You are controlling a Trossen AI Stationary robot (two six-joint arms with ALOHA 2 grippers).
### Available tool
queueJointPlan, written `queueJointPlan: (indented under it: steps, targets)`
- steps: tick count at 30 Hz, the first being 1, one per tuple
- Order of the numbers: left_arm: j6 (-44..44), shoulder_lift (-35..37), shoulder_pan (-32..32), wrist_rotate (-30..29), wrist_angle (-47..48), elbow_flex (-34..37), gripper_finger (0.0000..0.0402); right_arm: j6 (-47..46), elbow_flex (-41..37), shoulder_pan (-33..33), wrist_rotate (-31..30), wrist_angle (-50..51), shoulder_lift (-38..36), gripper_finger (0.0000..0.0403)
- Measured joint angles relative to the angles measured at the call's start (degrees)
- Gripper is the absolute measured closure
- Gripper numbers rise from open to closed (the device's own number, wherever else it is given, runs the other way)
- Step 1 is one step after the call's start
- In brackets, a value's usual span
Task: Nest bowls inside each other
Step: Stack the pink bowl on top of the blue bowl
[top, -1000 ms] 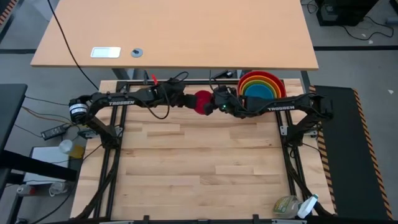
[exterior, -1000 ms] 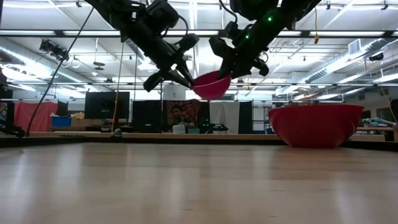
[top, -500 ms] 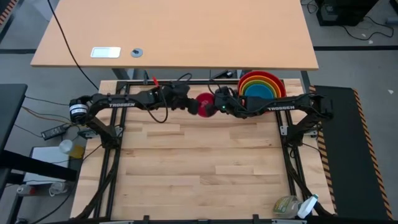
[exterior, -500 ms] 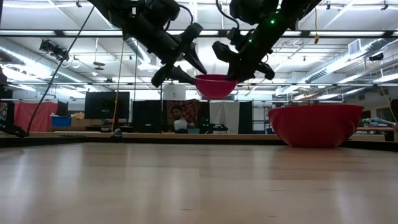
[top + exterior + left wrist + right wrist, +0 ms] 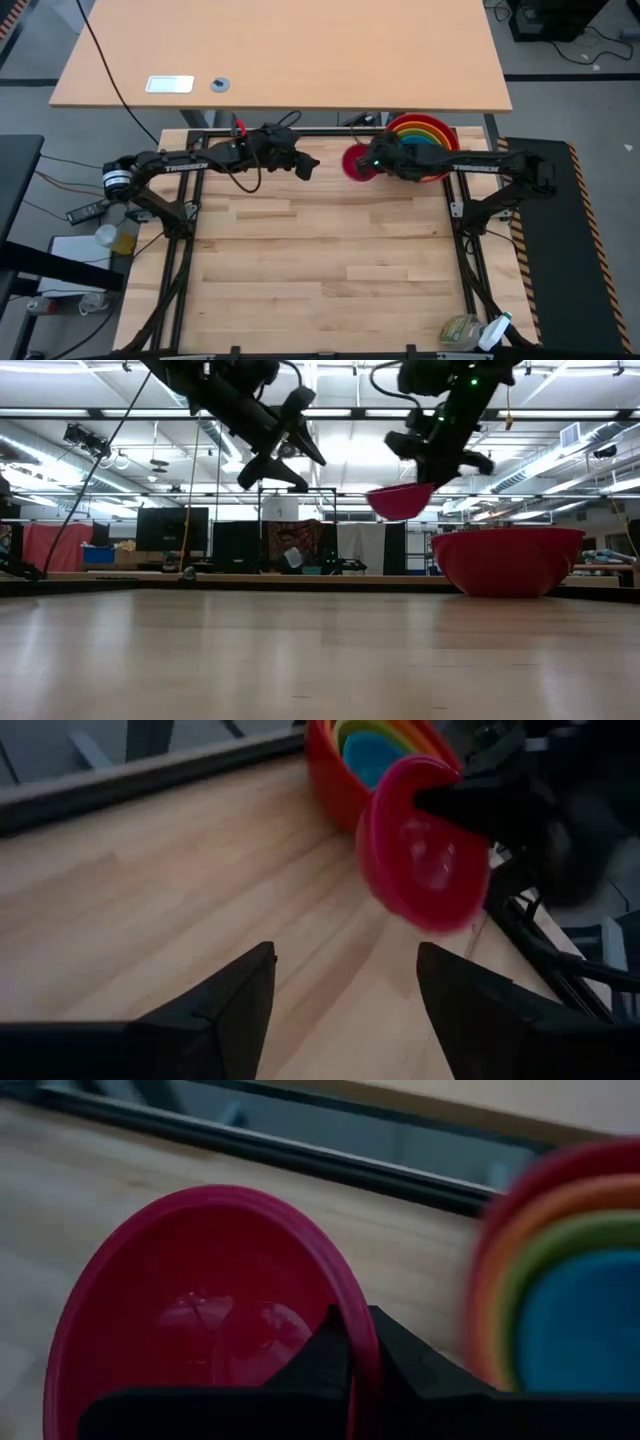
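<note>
The magenta-pink bowl (image 5: pixel 352 162) hangs in the air just left of the nested stack (image 5: pixel 420 138). In that stack blue (image 5: pixel 580 1315) sits inside lime green, orange and red (image 5: pixel 508 560), and the stack stands on the table at the far right. My right gripper (image 5: pixel 357 1348) is shut on the pink bowl (image 5: pixel 190 1310). My left gripper (image 5: pixel 312 475) is open and holds nothing. It stands in the air to the left of the bowl (image 5: pixel 425 860), with its fingers (image 5: pixel 235 995) apart. My right gripper pinches the pink bowl's rim (image 5: pixel 362 1320) on the side nearest the stack, one finger inside the bowl and one outside. The fingers slant down from the table's right. The bowl is lifted clear (image 5: pixel 400 500), mouth up and slightly tilted.
A dark metal rail (image 5: pixel 300 1150) runs along the table's far edge, with a tan desk (image 5: pixel 280 50) beyond it. A plastic bottle (image 5: pixel 462 330) lies at the near right corner. The wooden tabletop (image 5: pixel 320 260) stretches bare toward the near edge.
My left gripper has opened, let go of the pink bowl and drawn back toward the table's left, rising a little. My right gripper has shut on the bowl's rim and carried it right toward the stack. The bowl stays clear of the table.
</note>
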State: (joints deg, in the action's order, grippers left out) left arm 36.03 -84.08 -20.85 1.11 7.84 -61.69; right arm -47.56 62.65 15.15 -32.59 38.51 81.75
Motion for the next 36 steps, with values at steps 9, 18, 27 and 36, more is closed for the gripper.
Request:
queueJointPlan:
  steps: [9, 18, 27, 36]
  targets:
    - [-11.1, 6.0, 2.5, -9.0, 2.5, 0.0, 0.0187, -6.7, -2.1, 5.3, -1.8, 14.7, -9.7, 0.0374]
    - [-24.2, 9.4, 9.0, -13.2, 0.0, 0.2, 0.0209, -13.0, -16.1, 14.3, 3.7, 13.7, -24.2, 0.0374]
    - [-26.4, 9.0, 13.7, -13.0, -4.2, 0.2, 0.021, -26.6, -28.9, 20.9, 3.2, 0.4, -32.3, 0.0374]
    - [-28.2, 9.0, 13.8, -9.7, -5.5, 0.2, 0.021, -25.1, -30.8, 25.7, 2.1, -1.8, -27.1, 0.0375]
